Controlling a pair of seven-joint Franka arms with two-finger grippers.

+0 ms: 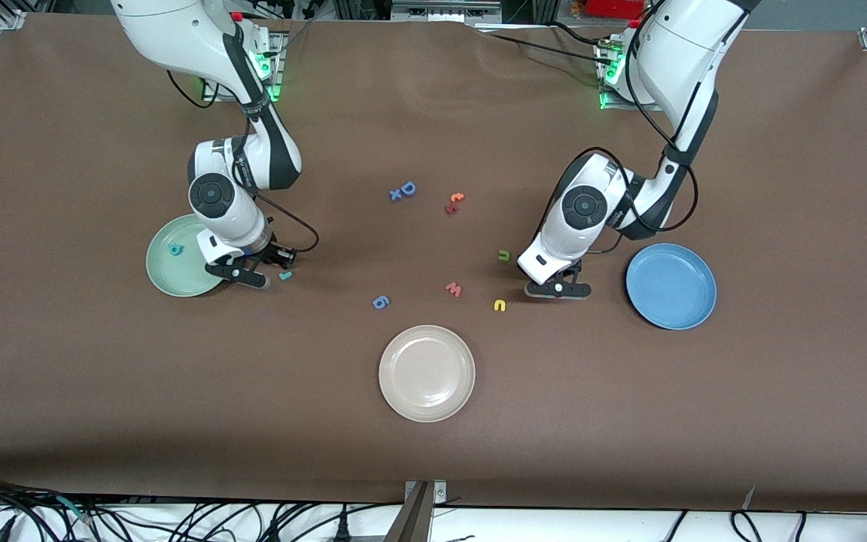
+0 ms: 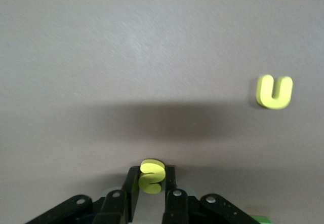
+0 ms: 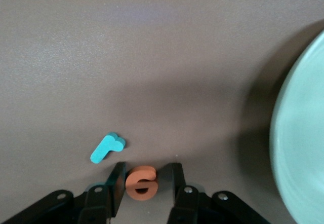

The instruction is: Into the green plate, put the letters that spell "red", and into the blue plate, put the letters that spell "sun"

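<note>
My left gripper (image 2: 151, 173) is shut on the yellow "s" (image 2: 151, 179), low over the table between the yellow arch letter (image 2: 274, 91) and the blue plate (image 1: 670, 286). In the front view this left gripper (image 1: 558, 290) hides the "s". The green arch letter (image 1: 504, 256) lies beside it. My right gripper (image 3: 147, 169) is open, low beside the green plate (image 3: 299, 148). The orange "6" (image 3: 141, 182) sits between its fingers, touching one, with a gap to the other. The teal "r" (image 3: 107, 147) lies just off its fingertips. The teal "d" (image 1: 175, 249) lies in the green plate (image 1: 166, 275).
A beige plate (image 1: 427, 373) sits nearest the front camera, mid-table. A pink "w" (image 1: 454, 289) and a blue "6" piece (image 1: 380, 302) lie between the arms. Farther back are a blue "D" (image 1: 407, 188) and small orange-red pieces (image 1: 454, 203).
</note>
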